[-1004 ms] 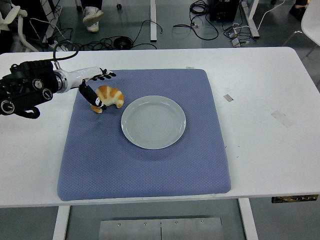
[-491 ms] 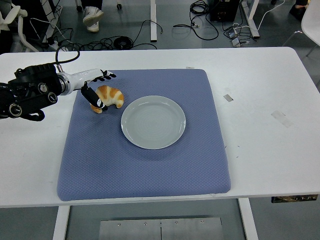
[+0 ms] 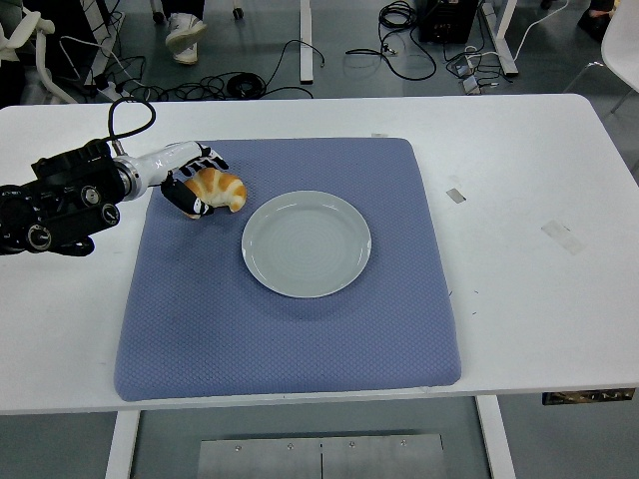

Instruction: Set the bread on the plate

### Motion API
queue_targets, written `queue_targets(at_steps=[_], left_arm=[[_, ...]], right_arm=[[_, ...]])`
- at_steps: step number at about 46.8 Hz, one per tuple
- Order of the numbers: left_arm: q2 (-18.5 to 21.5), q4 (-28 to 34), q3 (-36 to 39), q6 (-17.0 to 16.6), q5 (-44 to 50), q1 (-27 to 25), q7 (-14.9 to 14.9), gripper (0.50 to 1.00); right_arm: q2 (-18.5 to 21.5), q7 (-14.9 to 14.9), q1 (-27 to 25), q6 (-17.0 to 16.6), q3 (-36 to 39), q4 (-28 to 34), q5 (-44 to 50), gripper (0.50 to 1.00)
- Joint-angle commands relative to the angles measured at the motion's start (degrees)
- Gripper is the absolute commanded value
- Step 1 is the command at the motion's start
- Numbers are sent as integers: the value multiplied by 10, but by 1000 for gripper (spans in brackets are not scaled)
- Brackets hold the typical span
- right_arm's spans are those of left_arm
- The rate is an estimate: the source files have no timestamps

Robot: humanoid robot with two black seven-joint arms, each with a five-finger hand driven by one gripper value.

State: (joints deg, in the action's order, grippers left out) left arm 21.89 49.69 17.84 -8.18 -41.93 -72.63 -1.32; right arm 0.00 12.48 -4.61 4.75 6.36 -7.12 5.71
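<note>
A golden croissant (image 3: pixel 222 189) lies on the blue mat (image 3: pixel 290 329) just left of an empty pale grey plate (image 3: pixel 306 242). My left hand (image 3: pixel 194 180) comes in from the left edge and its fingers are curled around the croissant's left side, thumb below and fingers above. The croissant looks slightly raised at the mat's far left. The right arm is out of view.
The mat covers the middle of the white table (image 3: pixel 539 299). Small bits of tape (image 3: pixel 455 195) lie on the table to the right. Cables and chair legs show on the floor beyond the far edge.
My left hand has closed its fingers around the croissant and shifted it slightly up and back. The forearm has moved a little to the right.
</note>
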Motion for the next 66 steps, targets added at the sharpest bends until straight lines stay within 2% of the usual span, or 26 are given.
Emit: queue_targets(at_steps=[1,6,9,28,37,51,66], left_arm=[[0,-1,-2,-1,0,-8,1,660],[3,-1,-7,0,1,-25,3,593],[5,-1,-7,1,8,-37,4,500],[3,-1,-38,19,47,-36,6,500],[3,46,-43,27,74,-39,7,500],[11,116,-36,31,47,-51,7,500],[-6,130,-31,31,-16,-54,8,500]], right_arm=[[0,0,0,0,0,0,0,1000],[0,0,0,0,1,0,0,1000],[0,0,0,0,0,0,0,1000],[0,0,-1,0,1,0,0,1000],[0,0,0,0,1,0,0,1000],[0,0,-1,0,1,0,0,1000],[0,0,0,0,0,0,0,1000]])
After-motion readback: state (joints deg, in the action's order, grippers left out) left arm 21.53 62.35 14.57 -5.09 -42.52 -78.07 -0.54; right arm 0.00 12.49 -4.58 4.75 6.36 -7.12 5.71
